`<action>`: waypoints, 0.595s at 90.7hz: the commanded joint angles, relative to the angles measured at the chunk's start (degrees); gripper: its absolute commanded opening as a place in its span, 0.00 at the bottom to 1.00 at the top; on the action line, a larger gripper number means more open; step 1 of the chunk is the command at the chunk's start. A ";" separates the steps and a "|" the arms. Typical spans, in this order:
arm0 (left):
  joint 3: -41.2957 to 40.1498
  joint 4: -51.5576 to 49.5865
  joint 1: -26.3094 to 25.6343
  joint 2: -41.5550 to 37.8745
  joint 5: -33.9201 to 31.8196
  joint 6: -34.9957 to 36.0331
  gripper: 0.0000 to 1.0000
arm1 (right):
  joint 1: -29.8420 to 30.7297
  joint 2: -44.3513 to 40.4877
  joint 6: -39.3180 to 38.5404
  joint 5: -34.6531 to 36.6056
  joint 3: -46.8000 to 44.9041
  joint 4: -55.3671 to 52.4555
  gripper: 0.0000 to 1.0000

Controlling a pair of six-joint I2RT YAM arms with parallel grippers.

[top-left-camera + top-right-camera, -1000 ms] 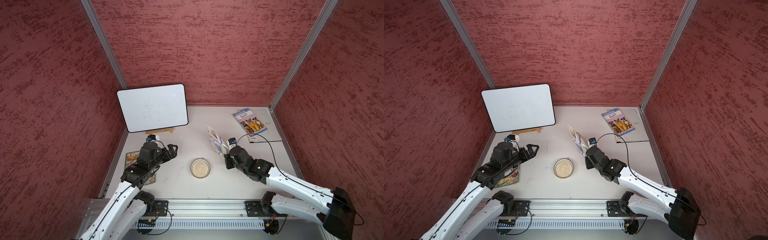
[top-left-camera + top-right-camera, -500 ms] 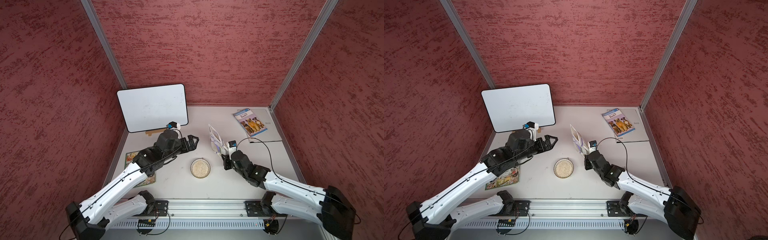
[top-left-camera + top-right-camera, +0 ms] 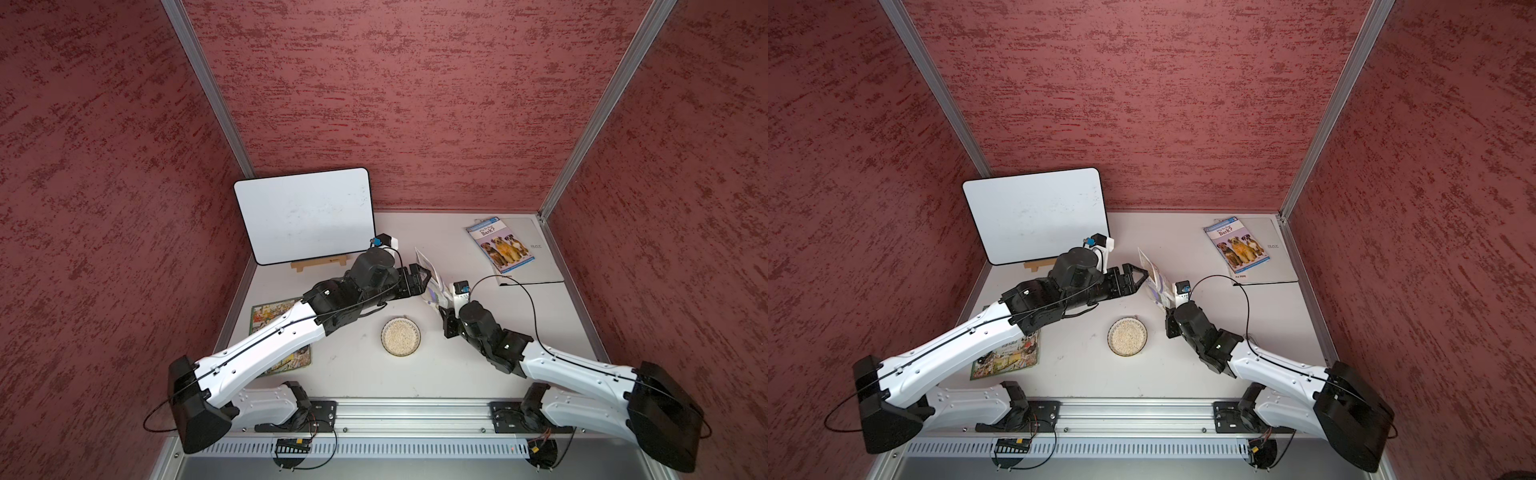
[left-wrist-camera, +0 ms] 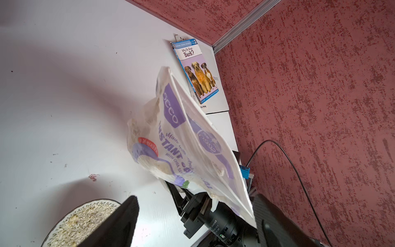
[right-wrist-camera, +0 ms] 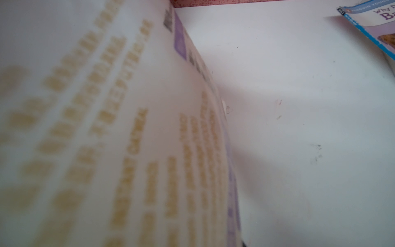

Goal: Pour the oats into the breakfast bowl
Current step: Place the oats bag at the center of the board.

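White pouch (image 4: 188, 139) in right claw (image 3: 443, 308) (left claw (image 3: 1143, 277) open astride edge); bowl (image 3: 384, 341) apart.

A whiteboard (image 3: 305, 216), a dog book (image 3: 500, 245) and perhaps a puzzle (image 3: 266, 313) sit apart.

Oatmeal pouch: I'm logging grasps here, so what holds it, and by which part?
The right hand clamps the pouch by its lower end; the open left hand beside it grips nothing.
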 commanded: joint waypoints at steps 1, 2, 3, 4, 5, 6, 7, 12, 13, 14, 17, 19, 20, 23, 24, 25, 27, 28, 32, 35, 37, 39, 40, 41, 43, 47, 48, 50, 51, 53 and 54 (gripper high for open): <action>1.49 0.34 0.11 0.80 -0.89 -0.76 0.81 | -0.35 -0.43 -0.35 2.05 0.54 7.72 0.00; 1.49 0.32 0.18 0.88 -0.94 -0.84 0.80 | -0.35 -0.42 -0.34 2.05 0.52 7.72 0.00; 1.49 0.23 0.30 0.96 -0.97 -0.88 0.79 | -0.39 -0.42 -0.33 2.06 0.46 7.77 0.00; 1.49 0.23 0.41 1.05 -0.94 -0.94 0.78 | -0.37 -0.42 -0.37 2.06 0.44 7.84 0.00; 1.53 0.18 0.51 1.13 -0.97 -1.02 0.78 | -0.41 -0.42 -0.39 2.06 0.47 7.92 0.00; 1.51 0.16 0.64 1.22 -0.94 -1.15 0.76 | -0.38 -0.42 -0.45 2.06 0.44 7.96 0.00; 1.50 0.15 0.76 1.31 -0.88 -1.25 0.75 | -0.36 -0.46 -0.43 2.06 0.42 8.02 0.00; 1.49 0.14 1.27 1.66 -0.59 -1.56 0.72 | -0.35 -0.47 -0.41 2.06 0.32 8.12 0.00; 1.49 0.14 1.38 1.75 -0.49 -1.59 0.72 | -0.35 -0.49 -0.41 2.06 0.32 8.15 0.00; 1.49 0.14 1.47 1.84 -0.48 -1.65 0.72 | -0.35 -0.45 -0.41 2.06 0.32 8.16 0.00; 1.58 0.14 1.70 2.10 -0.38 -1.70 0.70 | -0.35 -0.44 -0.41 1.98 0.32 8.21 0.00; 1.58 0.16 1.89 2.32 -0.38 -1.71 0.70 | -0.35 -0.42 -0.41 1.91 0.32 8.20 0.00; 1.62 0.15 1.95 2.43 -0.34 -1.71 0.69 | -0.35 -0.42 -0.46 1.89 0.32 8.23 0.00; 1.66 0.14 2.15 2.69 -0.32 -1.78 0.68 | -0.35 -0.40 -0.54 1.88 0.32 8.18 0.00; 1.66 0.09 2.21 2.79 -0.27 -1.79 0.68 | -0.35 -0.41 -0.56 1.88 0.32 8.17 0.00; 1.66 0.16 2.29 2.88 -0.24 -1.84 0.68 | -0.35 -0.42 -0.49 1.88 0.28 8.17 0.00; 1.66 0.25 2.39 3.06 -0.06 -1.88 0.68 | -0.33 -0.42 -0.45 1.86 0.24 8.24 0.00; 1.66 0.28 2.46 3.11 0.00 -1.93 0.68 | -0.30 -0.38 -0.43 1.87 0.24 8.25 0.00; 1.71 0.60 2.66 3.40 0.18 -1.97 0.67 | -0.26 -0.29 -0.41 1.80 0.19 8.33 0.00; 1.76 0.74 2.71 3.55 0.29 -2.05 0.67 | -0.20 -0.18 -0.43 1.79 0.11 8.39 0.00; 1.75 0.86 2.71 3.58 0.31 -2.06 0.68 | -0.11 -0.10 -0.42 1.86 0.07 8.42 0.00; 1.75 0.98 2.78 3.59 0.34 -2.02 0.68 | -0.03 -0.03 -0.50 1.92 0.06 8.43 0.00; 1.71 1.00 2.83 3.55 0.33 -2.04 0.68 | 0.03 -0.01 -0.54 1.94 0.01 8.43 0.00; 1.69 1.01 2.82 3.57 0.37 -2.10 0.69 | 0.06 0.05 -0.52 1.96 -0.01 8.43 0.00; 1.73 1.15 2.81 3.59 0.40 -2.07 0.69 | 0.15 0.14 -0.53 2.03 -0.03 8.43 0.00; 1.75 1.20 2.88 3.55 0.33 -2.11 0.70 | 0.22 0.19 -0.57 2.14 -0.16 8.55 0.00; 1.75 1.24 2.88 3.57 0.32 -2.13 0.71 | 0.24 0.24 -0.58 2.14 -0.18 8.58 0.00; 1.77 1.20 2.89 3.59 0.32 -2.21 0.71 | 0.26 0.31 -0.67 2.21 -0.20 8.60 0.00; 1.72 1.20 2.89 3.59 0.36 -2.31 0.71 | 0.31 0.34 -0.67 2.27 -0.20 8.56 0.00; 1.63 1.28 2.96 3.44 0.39 -2.43 0.72 | 0.36 0.43 -0.67 2.35 -0.21 8.60 0.00; 1.56 1.41 2.97 3.38 0.36 -2.47 0.72 | 0.40 0.44 -0.67 2.38 -0.21 8.60 0.00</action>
